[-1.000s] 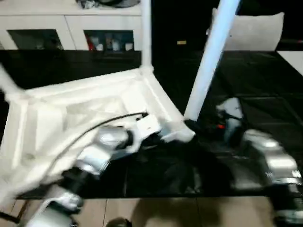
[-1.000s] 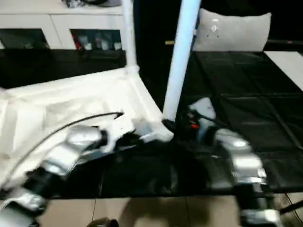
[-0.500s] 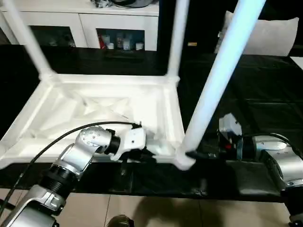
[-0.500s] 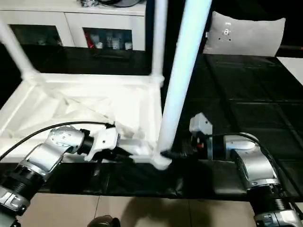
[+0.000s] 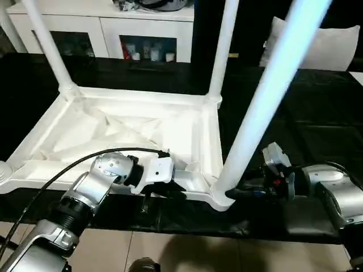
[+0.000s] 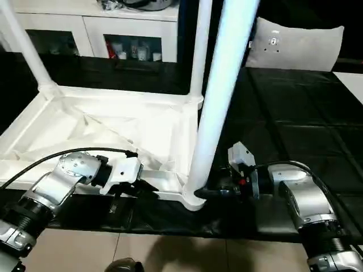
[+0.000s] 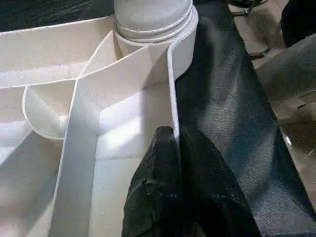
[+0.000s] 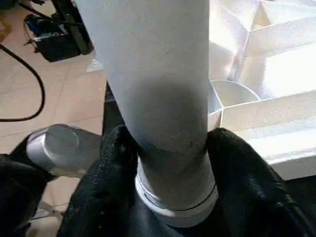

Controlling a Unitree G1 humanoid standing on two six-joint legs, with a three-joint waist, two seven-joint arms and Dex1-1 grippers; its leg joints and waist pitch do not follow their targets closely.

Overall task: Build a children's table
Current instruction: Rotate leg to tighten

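Note:
The children's table (image 5: 130,124) lies upside down on the black surface, its ribbed underside facing up. Three white legs stand in its corner sockets: far left (image 5: 48,48), far right (image 5: 224,45) and near right (image 5: 266,102). My left gripper (image 7: 176,143) is shut on the thin rim wall of the top's near edge, close to the near right corner. My right gripper (image 8: 170,148) reaches in from the right, and its black fingers (image 8: 116,163) press both sides of the near right leg's base, just above the socket.
A long white cabinet (image 5: 142,28) with glass-fronted openings stands behind the table, and a white cushion (image 5: 323,45) lies at the back right. The black surface (image 5: 317,113) stretches to the right. Its near edge drops to tiled floor (image 5: 187,255). A black cable (image 5: 57,178) runs along my left forearm.
The head camera has swung, so the whole picture has shifted. My right gripper's fingers have closed in on the near right leg's base. The left gripper keeps its hold on the rim.

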